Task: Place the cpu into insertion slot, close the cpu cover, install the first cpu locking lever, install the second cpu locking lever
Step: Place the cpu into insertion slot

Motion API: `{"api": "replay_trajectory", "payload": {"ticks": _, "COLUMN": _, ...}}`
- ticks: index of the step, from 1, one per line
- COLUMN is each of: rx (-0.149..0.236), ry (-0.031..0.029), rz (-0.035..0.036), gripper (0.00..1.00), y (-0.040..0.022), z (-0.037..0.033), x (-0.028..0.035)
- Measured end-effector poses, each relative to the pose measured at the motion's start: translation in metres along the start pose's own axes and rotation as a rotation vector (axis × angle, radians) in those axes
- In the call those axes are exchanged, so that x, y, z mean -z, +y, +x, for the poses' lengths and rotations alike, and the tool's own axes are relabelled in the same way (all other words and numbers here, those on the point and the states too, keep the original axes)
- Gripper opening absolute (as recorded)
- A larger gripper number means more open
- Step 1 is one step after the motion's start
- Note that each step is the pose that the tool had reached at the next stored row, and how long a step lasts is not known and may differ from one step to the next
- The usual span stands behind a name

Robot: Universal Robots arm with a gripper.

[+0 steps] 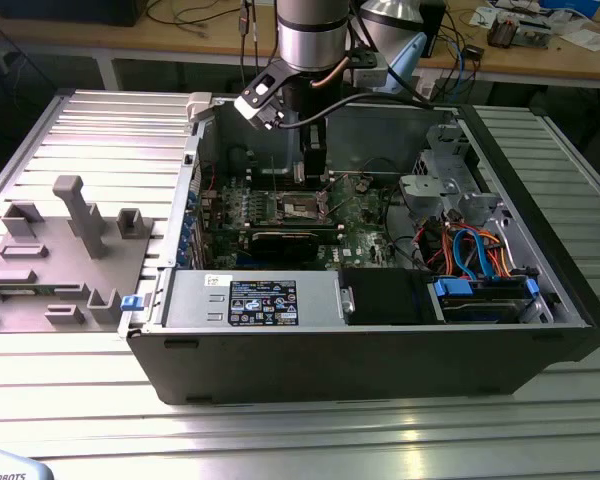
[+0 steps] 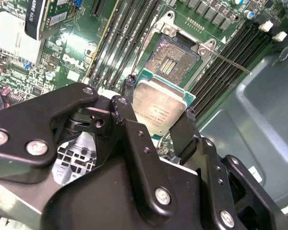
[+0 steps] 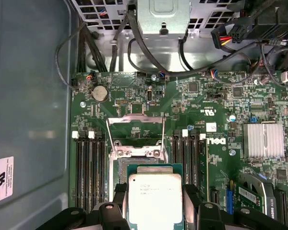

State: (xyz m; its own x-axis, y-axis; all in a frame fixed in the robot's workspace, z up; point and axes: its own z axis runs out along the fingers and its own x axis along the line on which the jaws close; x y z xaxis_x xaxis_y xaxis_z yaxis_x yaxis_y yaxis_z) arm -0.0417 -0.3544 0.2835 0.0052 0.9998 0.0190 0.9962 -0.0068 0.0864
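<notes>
Second wrist view: jaws clamp cpu near insertion slot.

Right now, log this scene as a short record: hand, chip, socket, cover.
hand: black two-fingered hand, shut on the chip's edges
chip: flat square cpu with silvery-grey metal top, held above the green circuit board, not yet seated
socket: square insertion slot with dark contact field, open and empty
cover: silver-grey metal cpu cover frame, swung open
</notes>
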Motion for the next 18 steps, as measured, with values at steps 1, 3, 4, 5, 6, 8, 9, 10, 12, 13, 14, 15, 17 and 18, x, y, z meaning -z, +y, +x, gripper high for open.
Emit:
{"api": "replay_trajectory", "payload": {"ticks": 1, "rx": 0.001, "ry": 0.0, "rz": 0.0001, "gripper": 0.55, "y": 0.0, "z": 0.0, "x": 0.0}}
{"api": "replay_trajectory", "payload": {"ticks": 3, "rx": 0.002, "ry": 0.0001, "rz": 0.0001, "gripper": 0.55, "y": 0.0, "z": 0.0, "x": 0.0}}
{"api": "replay_trajectory", "payload": {"ticks": 4, "rx": 0.002, "ry": 0.0001, "rz": 0.0001, "gripper": 0.55, "y": 0.0, "z": 0.0, "x": 0.0}}
{"api": "replay_trajectory", "payload": {"ticks": 5, "rx": 0.002, "ry": 0.0002, "rz": 0.0001, "gripper": 0.55, "y": 0.0, "z": 0.0, "x": -0.0002}}
{"api": "replay_trajectory", "payload": {"ticks": 6, "rx": 0.002, "ry": 0.0002, "rz": 0.0001, "gripper": 0.55, "y": -0.0001, "z": 0.0, "x": -0.0008}}
{"api": "replay_trajectory", "payload": {"ticks": 8, "rx": 0.002, "ry": 0.0002, "rz": 0.0001, "gripper": 0.55, "y": -0.0001, "z": 0.0, "x": -0.001}}
{"api": "replay_trajectory", "payload": {"ticks": 9, "rx": 0.002, "ry": 0.0002, "rz": 0.0001, "gripper": 0.55, "y": -0.0001, "z": 0.0, "x": -0.0011}}
{"api": "replay_trajectory", "payload": {"ticks": 10, "rx": 0.002, "ry": 0.0002, "rz": 0.0, "gripper": 0.55, "y": -0.0002, "z": -0.0001, "x": -0.0013}}
{"api": "replay_trajectory", "payload": {"ticks": 12, "rx": 0.002, "ry": 0.0001, "rz": 0.0001, "gripper": 0.55, "y": -0.0005, "z": -0.0001, "x": -0.0014}}
{"api": "replay_trajectory", "payload": {"ticks": 13, "rx": 0.002, "ry": 0.0001, "rz": 0.0001, "gripper": 0.55, "y": -0.0006, "z": -0.0001, "x": -0.0015}}
{"api": "replay_trajectory", "payload": {"ticks": 14, "rx": 0.002, "ry": 0.0002, "rz": 0.0001, "gripper": 0.55, "y": -0.0007, "z": -0.0001, "x": -0.0017}}
{"api": "replay_trajectory", "payload": {"ticks": 15, "rx": 0.002, "ry": 0.0002, "rz": 0.0001, "gripper": 0.55, "y": -0.0007, "z": -0.0001, "x": -0.0018}}
{"api": "replay_trajectory", "payload": {"ticks": 17, "rx": 0.002, "ry": 0.0002, "rz": 0.0001, "gripper": 0.55, "y": -0.0009, "z": -0.0001, "x": -0.0021}}
{"api": "replay_trajectory", "payload": {"ticks": 18, "rx": 0.002, "ry": 0.0001, "rz": 0.0001, "gripper": 0.55, "y": -0.001, "z": -0.0001, "x": -0.0026}}
